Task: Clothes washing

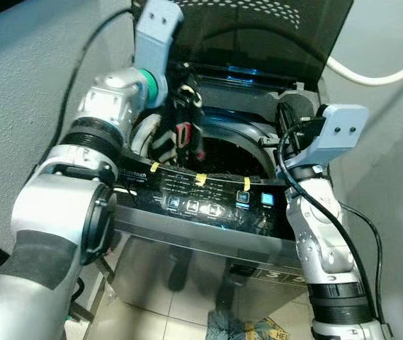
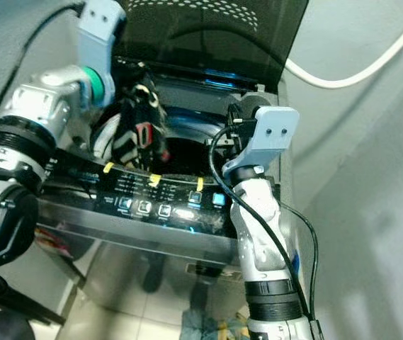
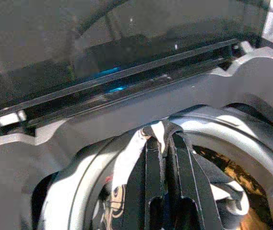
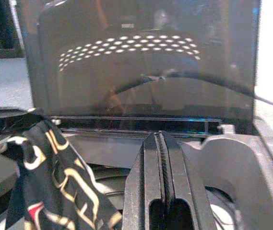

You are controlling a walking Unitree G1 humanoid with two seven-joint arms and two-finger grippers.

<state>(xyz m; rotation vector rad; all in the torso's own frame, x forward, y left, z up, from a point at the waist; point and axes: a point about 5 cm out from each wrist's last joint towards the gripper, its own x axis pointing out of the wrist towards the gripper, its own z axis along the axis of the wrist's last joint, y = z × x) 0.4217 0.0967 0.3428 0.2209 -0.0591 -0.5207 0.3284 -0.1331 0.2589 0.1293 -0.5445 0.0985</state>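
Observation:
A top-loading washing machine stands before me with its dark lid (image 1: 258, 35) raised and its drum (image 1: 233, 152) open. My left gripper (image 1: 187, 88) is over the back left of the drum, shut on a black, white and red patterned garment (image 1: 180, 134) that hangs down onto the drum's rim. In the left wrist view the cloth (image 3: 126, 158) is pinched at the fingertips (image 3: 153, 143). My right gripper (image 1: 286, 113) hovers over the machine's right rim, shut with nothing between its fingers (image 4: 150, 158); the garment (image 4: 54, 182) hangs off to its side.
The lit control panel (image 1: 208, 198) with yellow tape marks runs along the machine's front edge. A white hose (image 1: 371, 74) curves along the grey wall at the right. Crumpled items (image 1: 251, 329) lie on the tiled floor beside the machine.

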